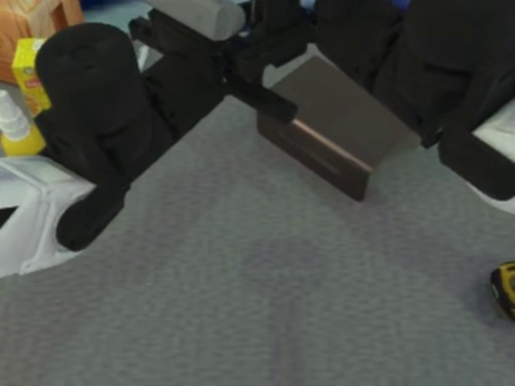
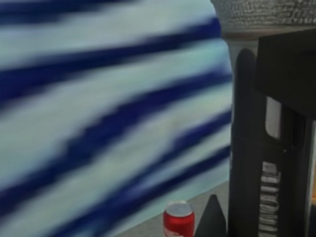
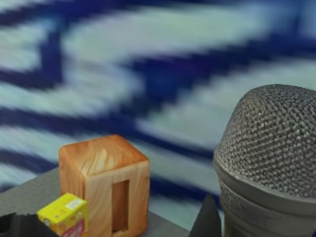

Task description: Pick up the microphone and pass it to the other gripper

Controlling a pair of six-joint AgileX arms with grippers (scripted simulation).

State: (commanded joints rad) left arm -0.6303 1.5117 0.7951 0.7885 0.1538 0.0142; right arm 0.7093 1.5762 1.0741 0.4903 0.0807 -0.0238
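The microphone (image 2: 244,148) stands upright high above the table, its black body below a silver-grey mesh head (image 3: 274,148). My left gripper (image 1: 233,76) is shut on the body; one fingertip (image 2: 212,217) shows right beside it and the other is hidden. My right gripper (image 1: 269,44) meets it from the other side and is shut on the body just under the head. Its fingertip (image 3: 207,219) sits just below the mesh, and its black finger (image 2: 286,74) crosses the upper body. The top view hides the microphone among the black fingers.
A brown wedge-shaped block (image 1: 338,133) lies below the grippers. At the left stand a yellow carton (image 1: 28,68), a yellow bottle with a white top (image 1: 12,117) and a wooden block (image 3: 106,177). A red can (image 2: 178,219) stands on the table. A yellow-black item (image 1: 505,289) sits at the right edge.
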